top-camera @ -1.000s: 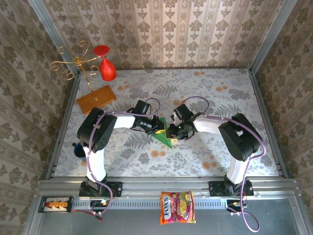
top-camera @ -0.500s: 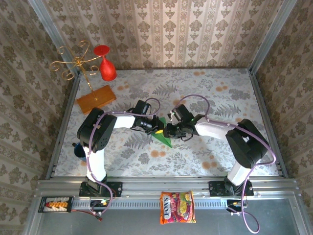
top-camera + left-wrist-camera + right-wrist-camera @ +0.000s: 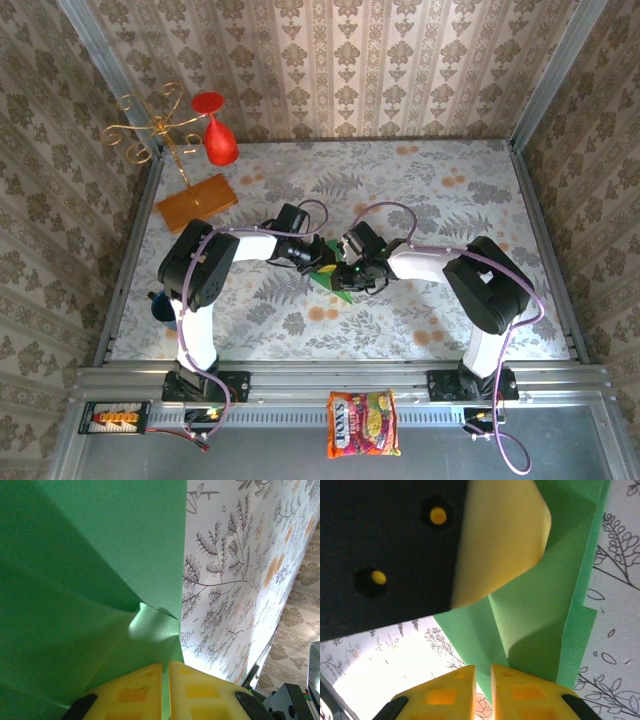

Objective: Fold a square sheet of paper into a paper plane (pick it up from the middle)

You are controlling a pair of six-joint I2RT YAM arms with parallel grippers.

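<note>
At wrist level, left claw (image 3: 165,675) and right claw (image 3: 483,675) are each slightly open over the green paper (image 3: 75,580); overhead, grips unclear.

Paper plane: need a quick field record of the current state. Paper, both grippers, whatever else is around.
paper plane: green, partly folded, several creases, mid-table between the arms
left gripper: slightly open over the paper's edge
right gripper: slightly open over a narrowing end of the paper
table: floral cover
orange-brown board: far left of the table
snack packet: on the front rail, off the table
</note>
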